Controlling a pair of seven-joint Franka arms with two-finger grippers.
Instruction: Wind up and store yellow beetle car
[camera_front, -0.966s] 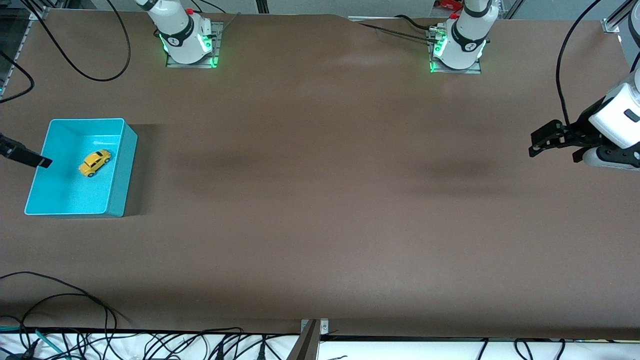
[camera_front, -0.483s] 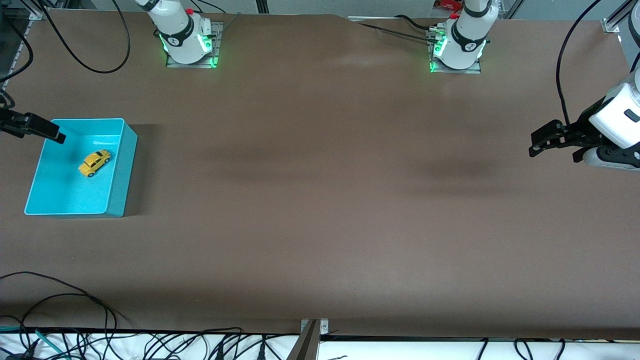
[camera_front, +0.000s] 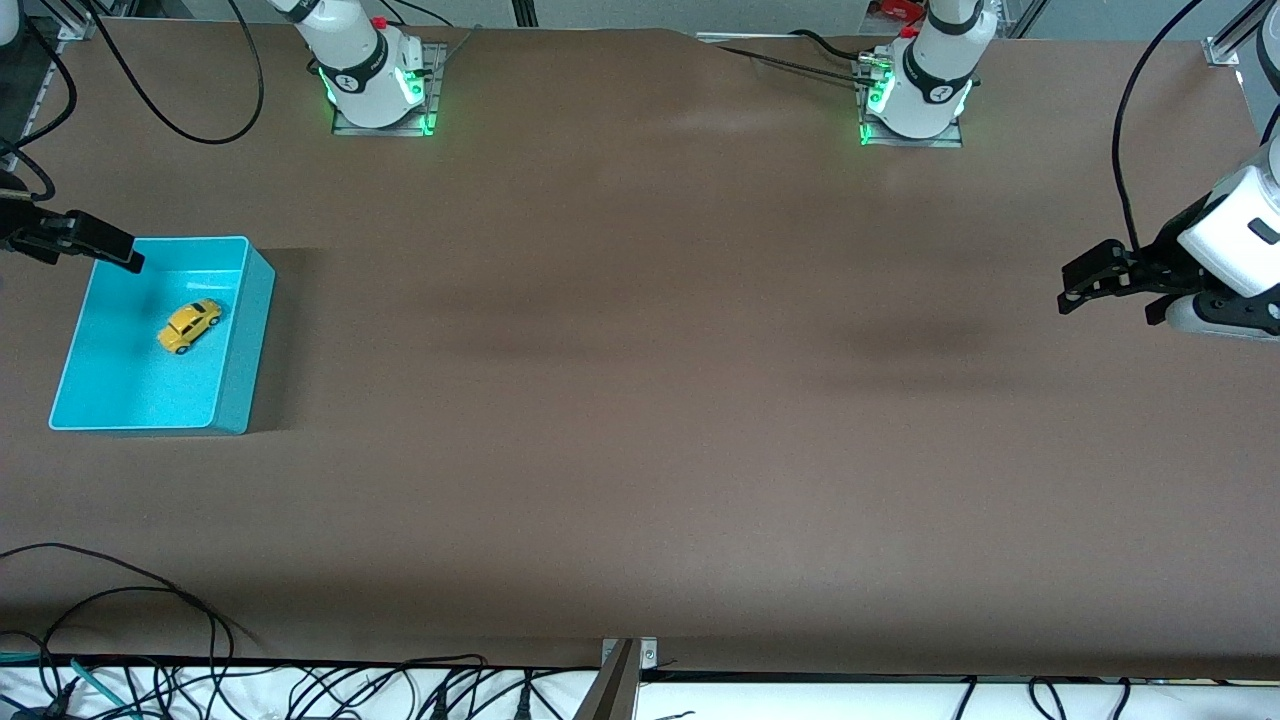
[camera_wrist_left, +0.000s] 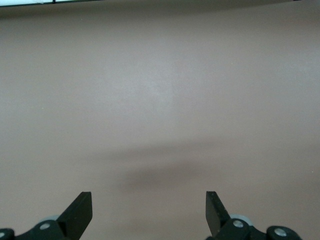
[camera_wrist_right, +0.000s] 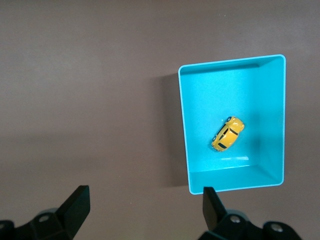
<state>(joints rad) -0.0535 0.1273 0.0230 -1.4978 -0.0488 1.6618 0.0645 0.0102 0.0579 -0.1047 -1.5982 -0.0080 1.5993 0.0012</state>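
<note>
Right gripper (camera_front: 125, 262): fingers (camera_wrist_right: 77, 200) standing wide apart, gripping nothing. It is hanging in the air over the turquoise bin's (camera_front: 232, 400) corner at about 11 o'clock of the bin as the front view shows it, at the right arm's end of the table.

Left gripper (camera_front: 1068, 292): fingers (camera_wrist_left: 80, 212) also spread wide, nothing between them. It is hovering over bare brown table (camera_front: 640, 400) at the left arm's end, well apart from the bin; this arm is waiting.

Yellow beetle car (camera_front: 190, 325) is sitting on its wheels inside the turquoise bin, on the bin floor, apart from the walls. In the front view its long axis is pointing toward roughly 2 o'clock. Neither gripper is touching it.

Both arm bases are showing green lights.
</note>
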